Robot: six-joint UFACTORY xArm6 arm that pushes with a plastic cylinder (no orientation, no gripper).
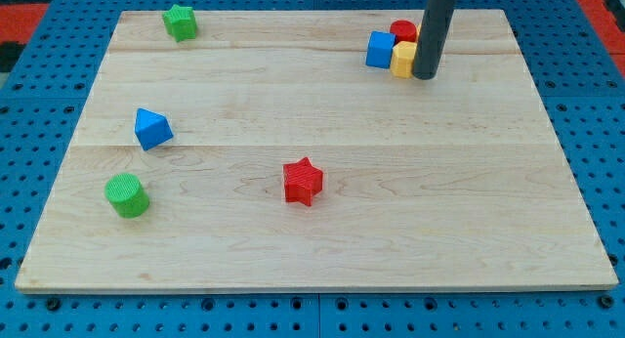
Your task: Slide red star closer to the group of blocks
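The red star (303, 181) lies alone on the wooden board, a little below the middle. A group of four blocks sits near the view's top right: a blue cube (380, 49), a red round block (403, 30) behind it, a yellow block (403, 59) whose shape is partly hidden, and a second yellow block partly hidden behind my tool. My tip (425, 76) rests on the board, touching or just beside the nearer yellow block's right side. The tip is far up and to the right of the red star.
A green star (180, 22) sits at the top left. A blue triangular block (151, 128) and a green cylinder (127, 195) lie on the left side. The board (469, 211) rests on a blue perforated table.
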